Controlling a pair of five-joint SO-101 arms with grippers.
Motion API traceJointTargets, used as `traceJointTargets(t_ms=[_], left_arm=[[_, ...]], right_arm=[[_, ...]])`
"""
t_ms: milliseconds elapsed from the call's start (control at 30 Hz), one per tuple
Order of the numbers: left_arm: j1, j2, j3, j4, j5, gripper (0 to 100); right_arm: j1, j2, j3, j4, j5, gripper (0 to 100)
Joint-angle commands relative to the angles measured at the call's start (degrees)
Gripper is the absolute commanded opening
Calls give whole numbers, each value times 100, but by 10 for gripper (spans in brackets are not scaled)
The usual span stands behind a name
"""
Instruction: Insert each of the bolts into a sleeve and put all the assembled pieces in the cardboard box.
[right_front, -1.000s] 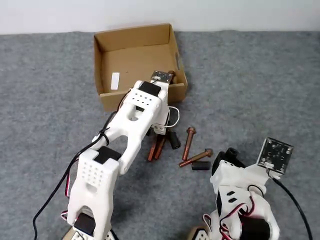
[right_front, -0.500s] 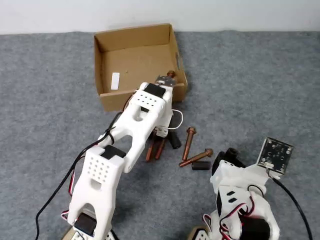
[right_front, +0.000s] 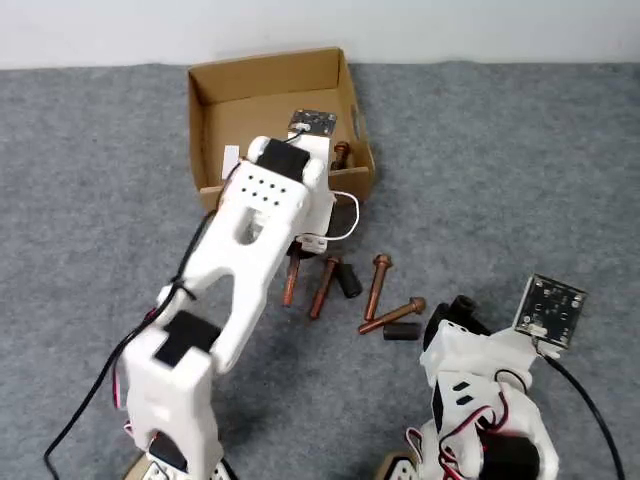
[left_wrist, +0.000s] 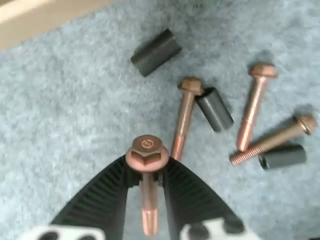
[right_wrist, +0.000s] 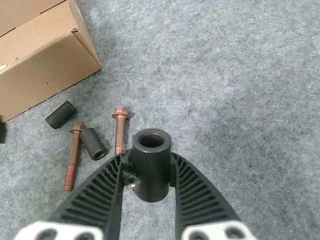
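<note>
My left gripper (left_wrist: 145, 165) is shut on a copper bolt (left_wrist: 146, 150), held head up above the carpet; from above that bolt (right_front: 290, 277) hangs under the left arm, just in front of the cardboard box (right_front: 210, 110). Loose on the carpet lie three bolts (right_front: 323, 287) (right_front: 378, 285) (right_front: 392, 315) and black sleeves (right_front: 347, 278) (right_front: 402, 331). Another sleeve (left_wrist: 155, 45) lies nearer the box. My right gripper (right_wrist: 150, 161) is shut on an upright black sleeve (right_wrist: 151, 150), close to the right arm's base (right_front: 460, 308).
A copper bolt head (right_front: 341, 153) shows beside the box's right wall. The left arm (right_front: 262, 215) spans the box's front wall. Grey carpet lies open to the right of the box (right_wrist: 40, 55) and left of the arm.
The left arm has risen, carrying one bolt away from the bolt beside it. The right arm has kept still with its sleeve.
</note>
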Motion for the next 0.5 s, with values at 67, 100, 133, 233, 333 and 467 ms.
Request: traceJointTargets(t_ms=[67, 100, 133, 233, 333, 467], left_arm=[[0, -1714, 813, -158, 167, 4], [0, -1952, 1024, -237, 167, 4], [0, -2189, 1262, -352, 158, 4], [0, -2892, 2141, -756, 141, 4], [0, -3657, 3169, -1336, 141, 4], [-26, -4747, 4602, -2268, 141, 4]], right_arm=[[-505, -224, -88, 4, 79, 8], [-655, -215, -88, -4, 79, 8], [-796, -207, -88, -13, 79, 8], [-1007, -207, -88, -31, 79, 8], [-1077, -207, -88, -31, 79, 8], [-1411, -207, -88, -48, 167, 8]])
